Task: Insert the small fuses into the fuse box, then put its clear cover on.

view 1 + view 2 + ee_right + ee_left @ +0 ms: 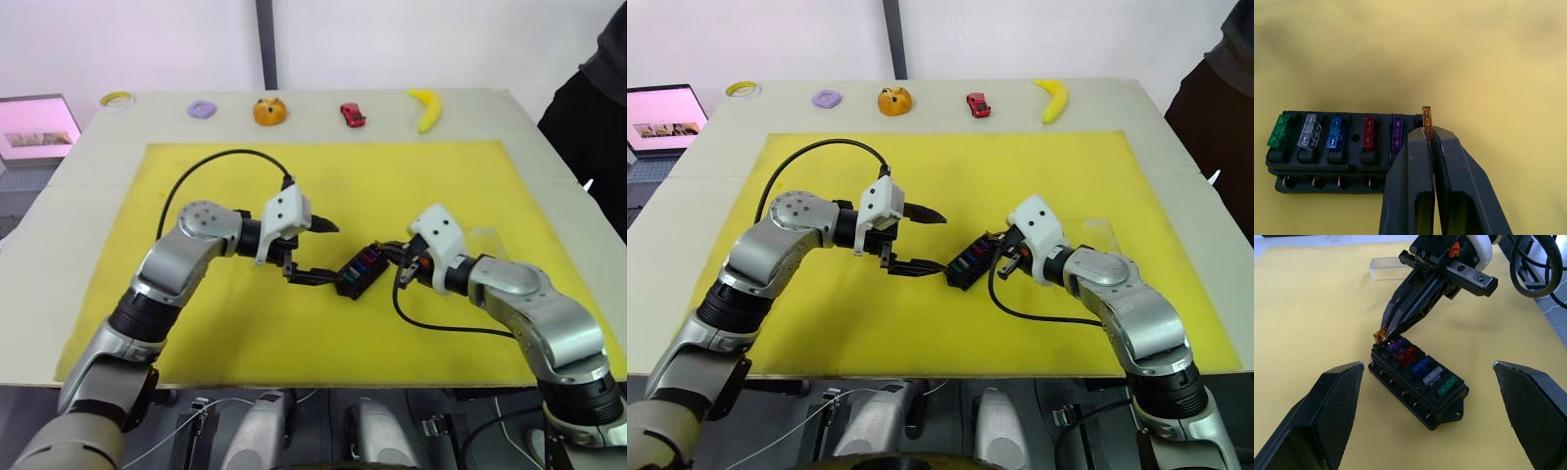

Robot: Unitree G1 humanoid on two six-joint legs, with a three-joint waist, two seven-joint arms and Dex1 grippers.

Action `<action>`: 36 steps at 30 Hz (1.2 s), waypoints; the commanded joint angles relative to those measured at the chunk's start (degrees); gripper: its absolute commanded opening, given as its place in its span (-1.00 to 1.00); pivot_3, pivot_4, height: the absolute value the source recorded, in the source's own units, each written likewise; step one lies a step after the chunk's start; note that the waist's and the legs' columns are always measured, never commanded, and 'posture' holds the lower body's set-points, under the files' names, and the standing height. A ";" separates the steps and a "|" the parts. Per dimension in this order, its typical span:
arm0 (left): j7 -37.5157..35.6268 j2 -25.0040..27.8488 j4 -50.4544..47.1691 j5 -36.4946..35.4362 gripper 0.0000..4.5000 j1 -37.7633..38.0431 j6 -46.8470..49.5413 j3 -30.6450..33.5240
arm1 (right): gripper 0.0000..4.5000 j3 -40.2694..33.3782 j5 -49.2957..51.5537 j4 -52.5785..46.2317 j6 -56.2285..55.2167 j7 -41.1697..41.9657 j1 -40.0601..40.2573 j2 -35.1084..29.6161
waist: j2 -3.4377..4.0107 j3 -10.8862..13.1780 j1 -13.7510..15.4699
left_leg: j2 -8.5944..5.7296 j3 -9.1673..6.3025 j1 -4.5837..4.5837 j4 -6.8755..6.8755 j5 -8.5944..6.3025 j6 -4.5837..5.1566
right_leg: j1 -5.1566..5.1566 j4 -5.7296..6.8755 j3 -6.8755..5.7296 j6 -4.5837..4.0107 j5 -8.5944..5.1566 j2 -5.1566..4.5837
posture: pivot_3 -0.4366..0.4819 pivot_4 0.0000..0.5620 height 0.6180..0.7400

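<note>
The black fuse box point(361, 271) lies slanted on the yellow mat point(235, 333), between my two grippers. Several small fuses point(1334, 132) sit in its slots: green, clear-grey, blue, red and purple. My right gripper point(1431, 131) is shut on an orange fuse point(1379, 337), holding it upright at the box's end slot beside the purple one. My left gripper point(335, 255) stands open on the box's other side, its lower finger close to the box's end. The clear cover point(1388, 269) lies on the mat behind the right gripper.
Along the table's far edge lie a tape roll point(118, 99), a purple piece point(202, 109), an orange toy point(269, 111), a red toy car point(353, 115) and a banana point(427, 108). A laptop point(37, 127) stands far left. A person point(588, 108) stands at the right edge.
</note>
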 commanded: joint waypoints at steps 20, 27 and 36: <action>-0.10 0.33 -1.27 0.01 0.98 -0.43 -1.02 1.55 | -1.00 -0.88 -0.05 -0.25 -2.88 1.90 0.26 -1.37 | 0.00 0.00 0.03 | 0.00 0.00 0.00 0.00 0.00 0.00 | 0.00 0.00 0.00 0.00 0.00 0.00 | -0.05 -0.47 0.92; 0.06 -0.09 -0.87 0.07 0.98 -0.74 -1.12 1.41 | -1.00 -0.39 -0.59 0.45 -3.18 1.66 0.26 -1.21 | 0.00 0.00 0.00 | 0.00 0.00 0.00 -0.02 0.00 0.00 | -0.01 0.00 0.00 0.00 0.00 0.00 | -0.05 -0.47 0.92; 0.14 0.14 -1.36 0.01 0.98 -0.48 -0.89 1.55 | -1.00 -0.71 -0.36 0.49 -2.84 1.39 -1.22 -0.60 | 0.00 0.00 0.01 | 0.00 0.00 0.00 -0.01 0.00 0.00 | 0.00 0.00 0.00 0.00 0.00 0.00 | -0.05 -0.47 0.92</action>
